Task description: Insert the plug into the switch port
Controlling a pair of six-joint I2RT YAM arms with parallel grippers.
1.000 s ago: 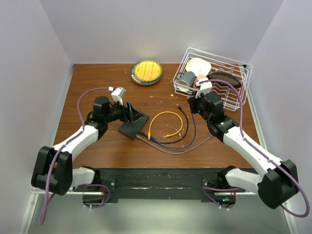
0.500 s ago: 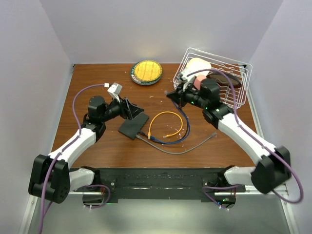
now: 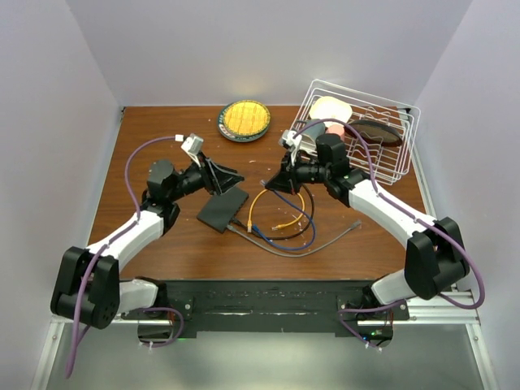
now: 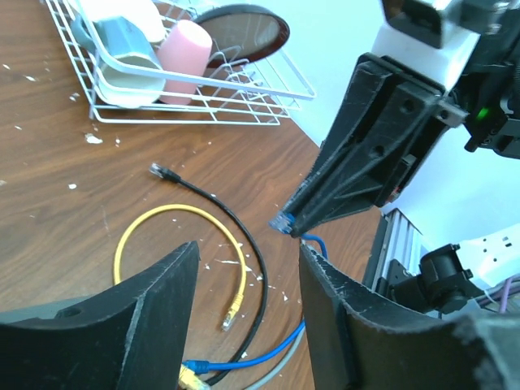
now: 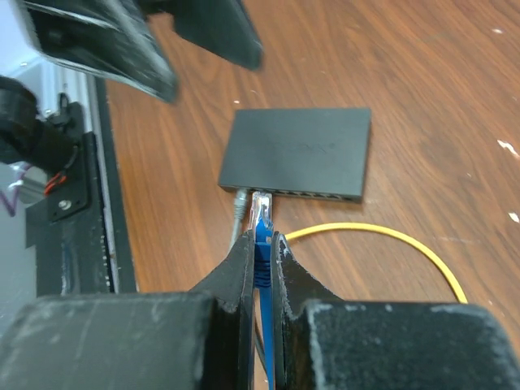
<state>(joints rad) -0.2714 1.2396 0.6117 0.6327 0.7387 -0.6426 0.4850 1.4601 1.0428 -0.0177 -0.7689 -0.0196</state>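
Above the wooden counter [image 3: 162, 236], the right fingers [image 5: 236, 272] are clenching a clear plug [image 5: 260, 207] by its blue cable [image 5: 261, 252]. They are holding it out towards the left fingers, with the tip not yet touching. The left fingers [image 4: 154, 313] are hovering nearby, spread and grasping nothing, while a yellow cable [image 4: 175, 208] is lying loose between the arms.

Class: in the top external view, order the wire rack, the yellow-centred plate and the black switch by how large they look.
1. wire rack, clearly the largest.
2. yellow-centred plate and black switch: too alike in size to rank.
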